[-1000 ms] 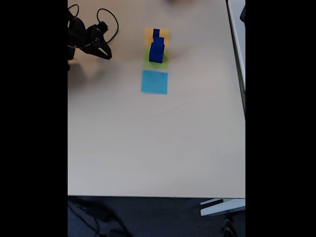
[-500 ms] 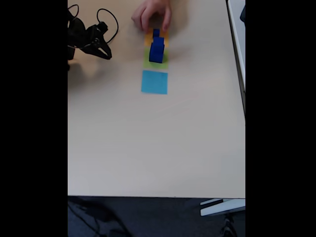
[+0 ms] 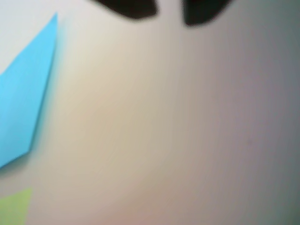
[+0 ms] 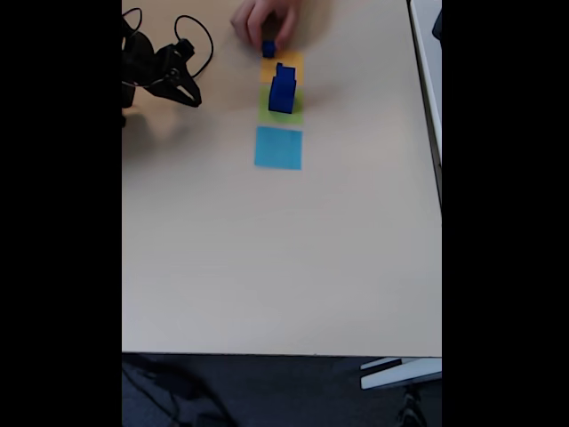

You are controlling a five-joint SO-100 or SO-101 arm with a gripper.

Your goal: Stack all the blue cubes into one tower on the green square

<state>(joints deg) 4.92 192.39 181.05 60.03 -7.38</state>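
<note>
A tower of blue cubes (image 4: 283,89) stands on the green square (image 4: 281,114). A person's hand (image 4: 260,20) reaches in from the top edge of the fixed view and holds a single blue cube (image 4: 268,49) just above the orange-yellow patch (image 4: 283,68). My gripper (image 4: 189,96) sits far to the left of the tower, over bare table. The wrist view shows its two dark fingertips (image 3: 168,13) at the top edge, a narrow gap between them and nothing held. A corner of the green square (image 3: 14,210) shows at the lower left there.
A light-blue patch (image 4: 278,148) lies just below the green square and also shows in the wrist view as the light-blue patch (image 3: 23,108) at left. Black cables (image 4: 191,27) loop near the arm. The beige table (image 4: 284,258) ends at a front edge.
A hand came in from the top, took the lone blue cube off the orange-yellow patch and shifted it up and left. The arm and the tower stayed still.
</note>
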